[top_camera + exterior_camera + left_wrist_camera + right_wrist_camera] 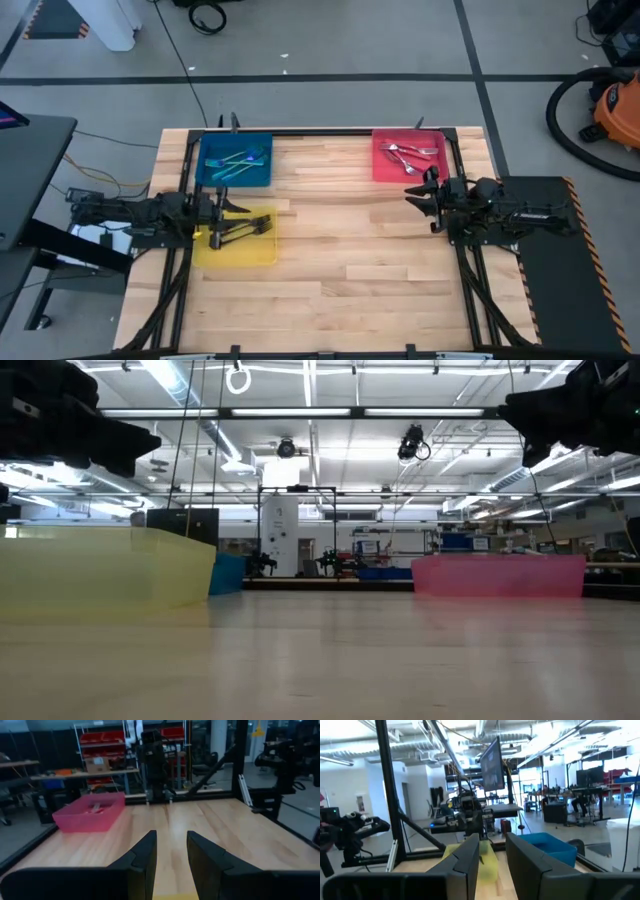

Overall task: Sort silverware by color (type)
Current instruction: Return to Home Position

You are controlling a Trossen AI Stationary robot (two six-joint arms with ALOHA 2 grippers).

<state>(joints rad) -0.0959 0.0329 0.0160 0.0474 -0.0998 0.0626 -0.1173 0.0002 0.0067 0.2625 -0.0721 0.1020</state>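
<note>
The left gripper (222, 207) is held over the corner of the yellow tray (240, 252) nearest the blue tray (260, 178). Its fingers are parted by a narrow gap, and nothing is gripped between them. The right gripper (417, 196) is held just beside the red tray (385, 172), likewise slightly parted and empty.

The sorting is judged to be finished. The teal forks (238, 160) are gathered in the blue tray, the silver forks (408, 153) in the red tray, and the black forks (240, 228) in the yellow tray. No fork is seen on the bare table (350, 250). Only the arms are left to be drawn back to rest — no cutlery is left to be picked up, as far as can be seen.

The forks are slim, each of a single colour throughout, and they are piled loosely across one another in each tray. The trays are shallow rectangles of tinted plastic — from table height their walls are seen to be translucent. The table is made of pale wooden strips laid in a block pattern, smooth and faintly glossy, and it is edged with a dark frame.
</note>
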